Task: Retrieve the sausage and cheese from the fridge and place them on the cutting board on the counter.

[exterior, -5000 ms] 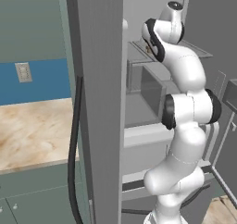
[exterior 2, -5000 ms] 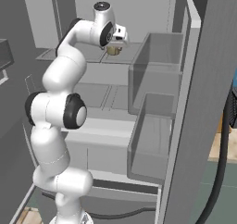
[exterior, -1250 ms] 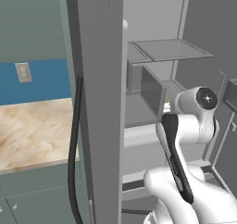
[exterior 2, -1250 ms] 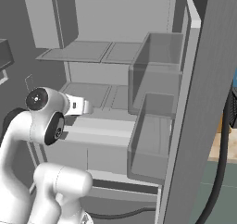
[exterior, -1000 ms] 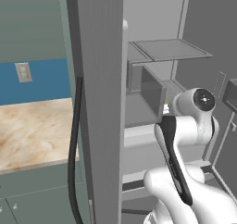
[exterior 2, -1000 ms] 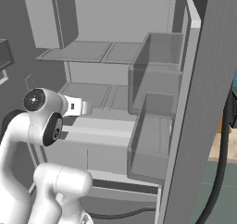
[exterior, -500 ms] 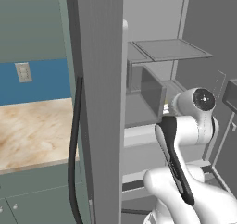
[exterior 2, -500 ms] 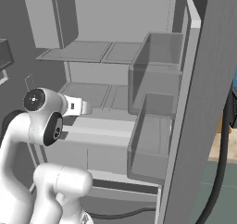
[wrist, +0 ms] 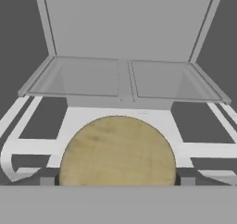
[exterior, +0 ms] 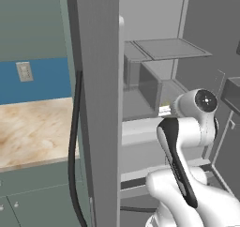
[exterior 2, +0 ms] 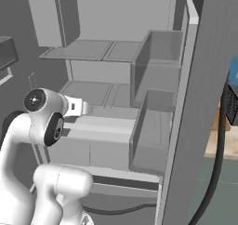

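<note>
The fridge (exterior 2: 153, 56) is seen standing open, its grey shelves and door bins exposed ahead of the jaws. In the left base view its door edge (exterior: 98, 104) is seen upright, with a long dark handle (exterior: 75, 146) running down it. Beyond that door, well off to one side of the jaws, a stretch of the worktop (exterior: 33, 132) is seen in pale marbled beige above grey-green cabinet fronts.

The arm is folded low and compact in front of the open fridge. In the right base view its white upper link is raised from the lower left, a dark-faced joint (exterior 2: 39, 101) is turned toward the camera, and the wrist (exterior 2: 74, 107) is pointed level into the fridge at the height of the middle shelf. In the left base view the same joint (exterior: 201, 102) is seen above a dark-striped forearm.

In the hand view the cheese (wrist: 118, 151) is seen as a round tan-yellow disc lying directly between the jaws, with the two small dark fingertips (wrist: 46, 180) placed at either side of its lower edge. The jaws (wrist: 117, 180) are spread wide around it; whether the pads are pressed against the cheese cannot be told. Past the jaws, a pair of glass shelf panels (wrist: 122, 79) is seen lying level across the fridge.
</note>
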